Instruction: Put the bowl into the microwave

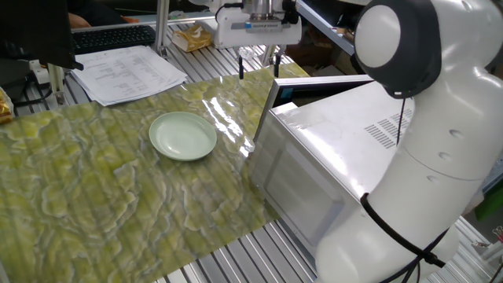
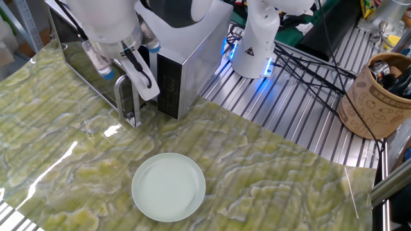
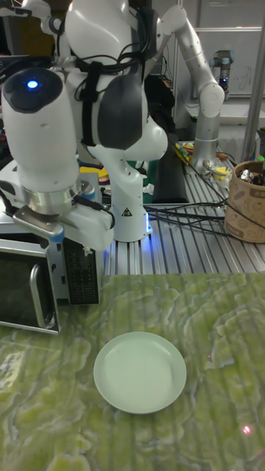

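The claw (image 1: 258, 65) is spread and holds nothing. The bowl (image 1: 183, 135) sits on the counter (image 1: 94, 196), below the claw and off to one side. It looks smooth, slippery and breakable, so pinch its rim.

— What was the bowl (image 2: 168, 187) made of?
— It looked like glazed ceramic, smooth and glossy, on a shiny plastic-looking cloth (image 2: 270, 179) with a green marbled print that threw glare.
— And the microwave (image 1: 330, 157)?
— Brushed silver metal with a dark glass door (image 3: 18, 294). The arm's casing (image 1: 440, 134) was smooth white plastic; the table (image 2: 302, 122) was ribbed bare metal.
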Motion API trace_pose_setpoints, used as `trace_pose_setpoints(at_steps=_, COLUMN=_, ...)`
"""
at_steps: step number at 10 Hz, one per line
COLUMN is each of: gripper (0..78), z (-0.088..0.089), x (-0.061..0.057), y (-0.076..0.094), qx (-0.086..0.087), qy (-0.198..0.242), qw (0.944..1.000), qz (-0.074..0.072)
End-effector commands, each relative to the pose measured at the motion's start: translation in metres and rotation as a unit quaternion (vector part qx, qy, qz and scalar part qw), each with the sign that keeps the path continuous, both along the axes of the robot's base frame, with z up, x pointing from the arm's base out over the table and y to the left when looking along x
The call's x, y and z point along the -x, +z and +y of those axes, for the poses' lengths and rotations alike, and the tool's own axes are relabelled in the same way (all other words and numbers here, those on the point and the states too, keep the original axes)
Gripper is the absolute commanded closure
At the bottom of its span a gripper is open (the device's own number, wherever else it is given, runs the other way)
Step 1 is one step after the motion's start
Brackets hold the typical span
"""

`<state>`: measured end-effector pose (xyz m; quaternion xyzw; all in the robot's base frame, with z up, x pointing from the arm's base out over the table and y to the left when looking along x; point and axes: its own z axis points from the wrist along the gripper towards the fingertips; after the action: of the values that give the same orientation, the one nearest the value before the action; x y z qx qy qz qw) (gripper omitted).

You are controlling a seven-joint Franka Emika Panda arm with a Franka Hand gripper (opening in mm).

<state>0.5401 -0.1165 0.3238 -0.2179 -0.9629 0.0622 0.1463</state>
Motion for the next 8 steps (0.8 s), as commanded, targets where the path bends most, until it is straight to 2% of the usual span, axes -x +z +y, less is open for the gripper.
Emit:
trace_pose_setpoints(at_steps=1, gripper=0.2, z=0.015, x=0.027, y=-0.010, qx=0.032, qy=-0.044, qw=0.9979, qz=0.036)
trace_pose_setpoints(at_steps=2, gripper=0.2, z=0.015, x=0.027, y=-0.010, qx=0.035, qy=-0.043, qw=0.9975, qz=0.045)
trace_pose_setpoints(at_steps=3, gripper=0.2, z=0.014, x=0.026, y=-0.011, qx=0.050, qy=-0.038, qw=0.9958, qz=0.066)
trace_pose_setpoints(at_steps=5, gripper=0.2, z=0.009, x=0.023, y=-0.017, qx=0.051, qy=-0.037, qw=0.9955, qz=0.070)
trace_pose_setpoints(at_steps=8, gripper=0.2, z=-0.002, x=0.019, y=-0.030, qx=0.057, qy=-0.026, qw=0.9958, qz=0.068)
